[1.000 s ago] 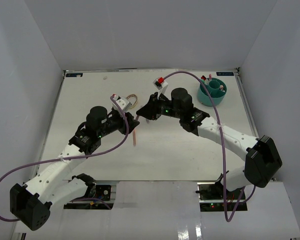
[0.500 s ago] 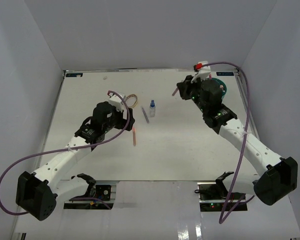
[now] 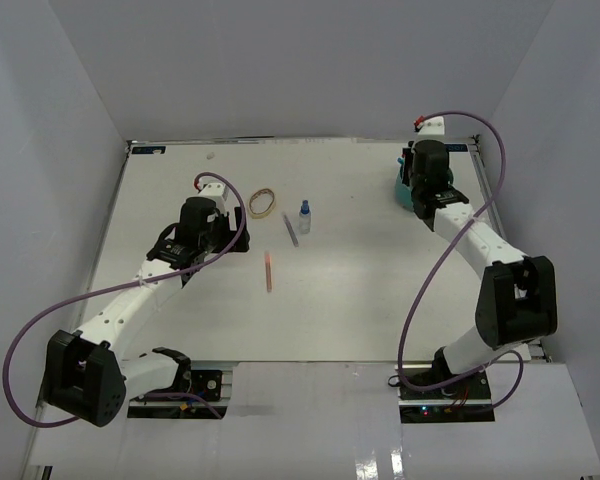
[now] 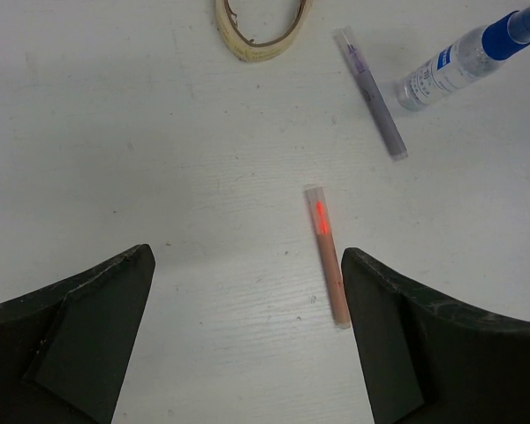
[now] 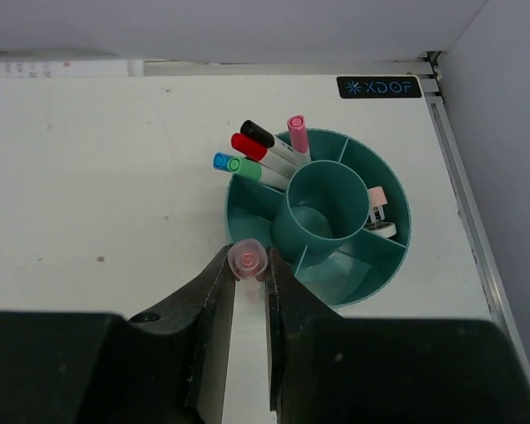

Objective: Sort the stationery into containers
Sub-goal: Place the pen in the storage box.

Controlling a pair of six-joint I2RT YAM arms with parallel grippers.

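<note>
White bench (image 3: 360,300) carries the teal organiser (image 5: 349,293) at its far right corner. Right pincer (image 5: 247,267), closed on a pink-capped pen (image 5: 247,259), hovers just beside the rim; it should centre over the compartment holding the other pens (image 5: 265,163) before opening.

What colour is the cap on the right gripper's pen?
Pink cap on the pen, clearest in the right wrist view.
</note>
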